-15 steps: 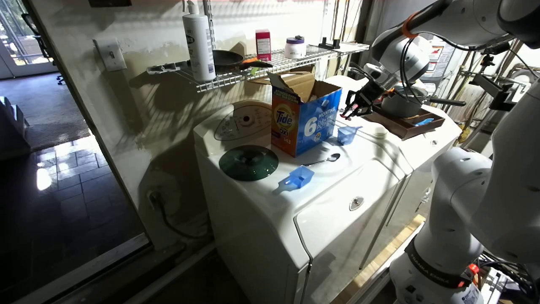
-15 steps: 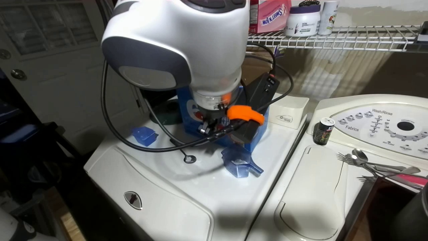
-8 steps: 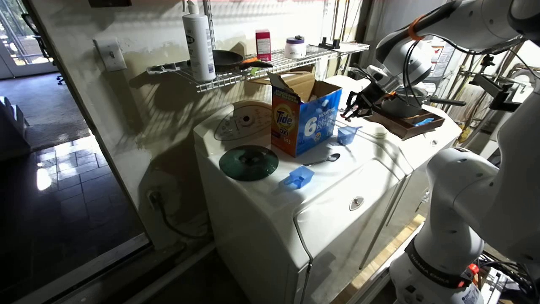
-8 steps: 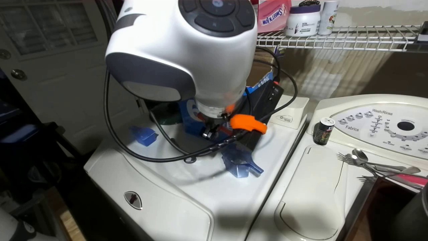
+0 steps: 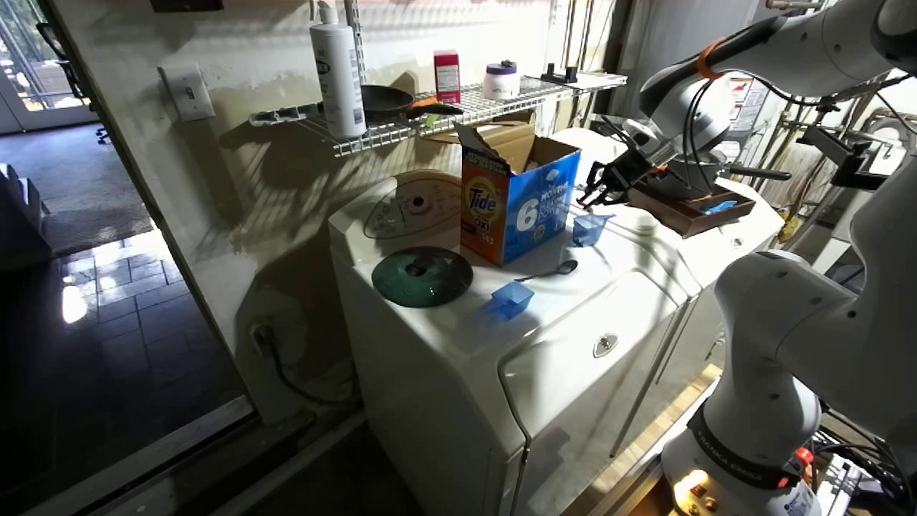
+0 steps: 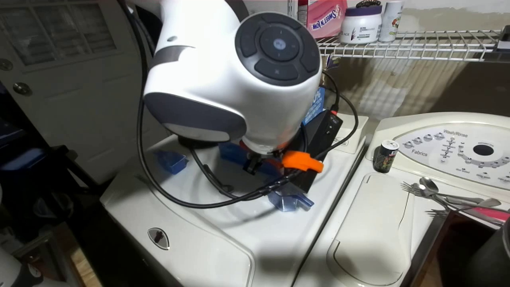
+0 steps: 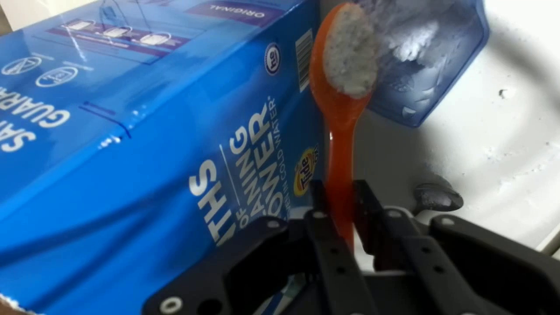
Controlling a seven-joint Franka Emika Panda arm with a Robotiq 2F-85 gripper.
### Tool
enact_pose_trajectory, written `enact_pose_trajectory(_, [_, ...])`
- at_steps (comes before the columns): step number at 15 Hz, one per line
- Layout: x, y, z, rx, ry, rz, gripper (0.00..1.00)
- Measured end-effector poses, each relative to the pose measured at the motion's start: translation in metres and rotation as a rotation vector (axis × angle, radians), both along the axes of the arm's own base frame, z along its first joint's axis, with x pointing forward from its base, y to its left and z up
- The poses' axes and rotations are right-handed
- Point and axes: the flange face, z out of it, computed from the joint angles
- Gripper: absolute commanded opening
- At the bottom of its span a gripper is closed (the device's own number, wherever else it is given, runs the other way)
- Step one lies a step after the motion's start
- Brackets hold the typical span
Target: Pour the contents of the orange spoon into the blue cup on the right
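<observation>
My gripper (image 7: 340, 194) is shut on the handle of the orange spoon (image 7: 341, 140). The spoon's bowl holds a heap of greyish-white powder and overlaps the near edge of the blue cup (image 7: 437, 83) in the wrist view. That cup has white powder in it and stands on the white machine top beside the box. It also shows in both exterior views (image 5: 589, 231) (image 6: 288, 201), partly hidden behind the camera and cable in one. In an exterior view my gripper (image 5: 587, 201) is just above this cup; the spoon is hardly visible there. Whether the spoon touches the cup I cannot tell.
The blue-sided Tide box (image 5: 541, 208) stands close beside the gripper. A second blue cup (image 5: 511, 299), a metal spoon (image 5: 566, 268) and a green dish (image 5: 423, 277) are on the same machine. A wooden tray (image 5: 688, 215) with a pot stands beyond.
My gripper has dropped slightly toward the cup. In an exterior view the wrist has moved down and right, tilting, and hides more of the cup and box. The cups and box have not moved.
</observation>
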Motion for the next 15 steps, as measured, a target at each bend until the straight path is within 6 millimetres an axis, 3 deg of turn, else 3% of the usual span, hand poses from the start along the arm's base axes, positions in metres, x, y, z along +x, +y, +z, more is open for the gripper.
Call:
enact_pose_trajectory(7, [0.014,-0.004,-0.005,-0.04,-0.017,0.073,0.05])
enact_pose_trajectory(15, [0.017,-0.007,-0.015,-0.02,-0.004,0.085,0.05])
